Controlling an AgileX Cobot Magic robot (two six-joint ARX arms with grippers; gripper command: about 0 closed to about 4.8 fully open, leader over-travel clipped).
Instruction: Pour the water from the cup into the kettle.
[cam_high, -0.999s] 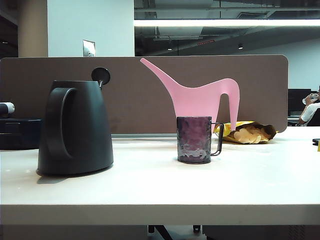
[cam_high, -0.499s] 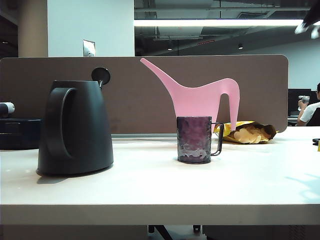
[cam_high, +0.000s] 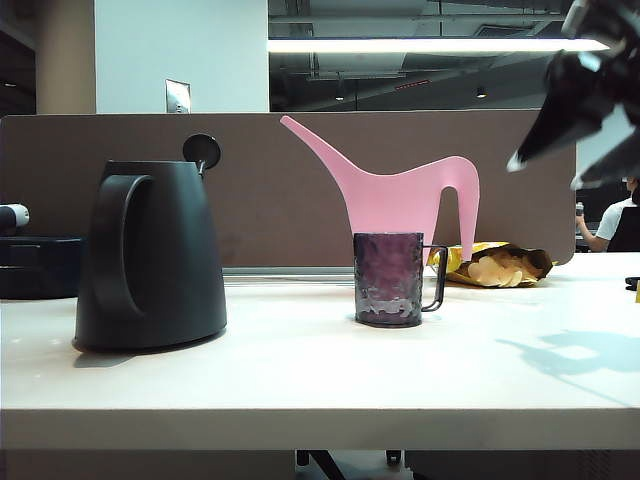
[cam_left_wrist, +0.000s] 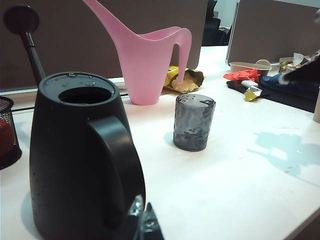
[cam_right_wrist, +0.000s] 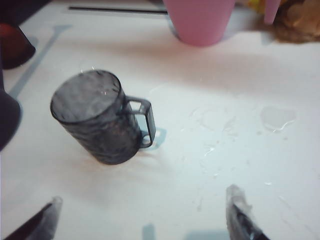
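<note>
— Right claw: where does it hang, and how are its jaws set?
— High over the right side of the table, well above and to the right of the cup. Its fingers stand wide apart with nothing between them.
— And the cup?
— It stands upright near the middle of the table, handle toward the right claw's side, untouched. The pink watering can is just behind it, and an open snack bag lies to the right of that.
— The kettle?
— The black kettle sits well to the left of the cup, its top open.
— The left claw?
— Well above the table, beside the kettle's handle. Only its tips show, and they are closed together.
</note>
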